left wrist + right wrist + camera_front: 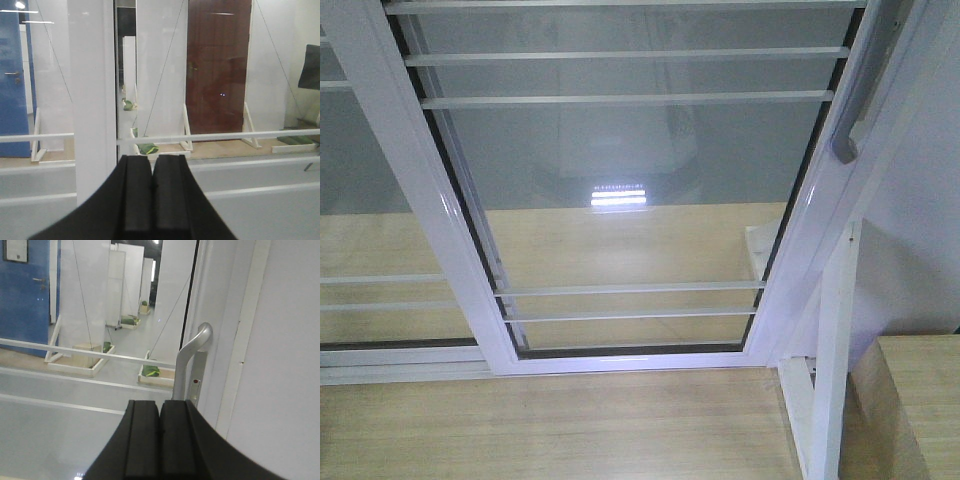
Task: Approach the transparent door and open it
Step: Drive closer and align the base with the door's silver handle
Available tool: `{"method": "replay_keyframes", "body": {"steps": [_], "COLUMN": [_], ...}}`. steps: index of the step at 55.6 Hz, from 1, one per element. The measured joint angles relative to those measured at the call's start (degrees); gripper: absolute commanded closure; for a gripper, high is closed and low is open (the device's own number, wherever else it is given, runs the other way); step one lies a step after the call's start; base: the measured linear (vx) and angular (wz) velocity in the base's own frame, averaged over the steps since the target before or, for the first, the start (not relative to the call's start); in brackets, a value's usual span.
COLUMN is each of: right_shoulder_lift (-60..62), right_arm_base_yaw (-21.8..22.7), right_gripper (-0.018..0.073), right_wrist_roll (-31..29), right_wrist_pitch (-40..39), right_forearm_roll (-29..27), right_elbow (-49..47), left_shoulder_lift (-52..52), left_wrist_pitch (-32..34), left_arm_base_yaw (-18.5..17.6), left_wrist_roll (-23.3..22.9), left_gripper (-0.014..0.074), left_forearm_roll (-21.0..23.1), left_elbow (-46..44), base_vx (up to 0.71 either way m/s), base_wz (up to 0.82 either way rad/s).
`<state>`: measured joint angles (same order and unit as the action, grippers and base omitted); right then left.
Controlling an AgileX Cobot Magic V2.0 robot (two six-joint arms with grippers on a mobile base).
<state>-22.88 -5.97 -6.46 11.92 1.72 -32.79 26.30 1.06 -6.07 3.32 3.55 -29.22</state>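
The left gripper [152, 200] and right gripper [160, 440] both show flat black pads [136, 200] pressed together, jaws closed on nothing, directly in front of the transparent door [620, 180]. The door fills the front view: glossy white frame, clear glass, thin horizontal white bars, with a curved grey metal handle [185, 362] on its right stile.

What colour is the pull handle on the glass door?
Grey metal handle, clearest in the right wrist view.

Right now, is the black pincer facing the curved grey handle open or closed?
Closed. On the black right pincer the pads meet with no gap, holding nothing; the curved grey metal handle stands ahead, untouched.
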Motion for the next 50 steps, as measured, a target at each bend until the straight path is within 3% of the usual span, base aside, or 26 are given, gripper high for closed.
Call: {"method": "replay_keyframes", "body": {"steps": [14,31,40,50], "right_shoulder_lift": [-18.5,-21.6,-21.6,-21.6], "right_arm_base_yaw": [0.0,0.0,0.0,0.0], "right_gripper": [0.0561,0.0521,0.0392,0.0125], "right_wrist_roll": [-0.1,-0.1,-0.2,-0.2], "right_wrist_pitch": [-1.5,-4.2,-4.2,-3.9], "right_forearm_roll": [0.1,0.1,0.1,0.1], "right_elbow": [-10.3,-10.9,-10.9,-10.9], "left_shoulder_lift": [22.0,25.2,25.2,25.2], "left_wrist_pitch": [1.3,1.6,-0.4,-0.5], "left_arm_base_yaw": [0.0,0.0,0.0,0.0], "left_wrist_roll": [0.0,0.0,0.0,0.0], "left_gripper": [0.0594,0.0578,0.0533,0.0432], "left_forearm_roll": [0.0,0.0,0.0,0.0], "left_elbow": [-15.7,-18.0,-18.0,-18.0], "base_vx": [0.0,0.0,0.0,0.0], "base_wz": [0.0,0.0,0.0,0.0]}}
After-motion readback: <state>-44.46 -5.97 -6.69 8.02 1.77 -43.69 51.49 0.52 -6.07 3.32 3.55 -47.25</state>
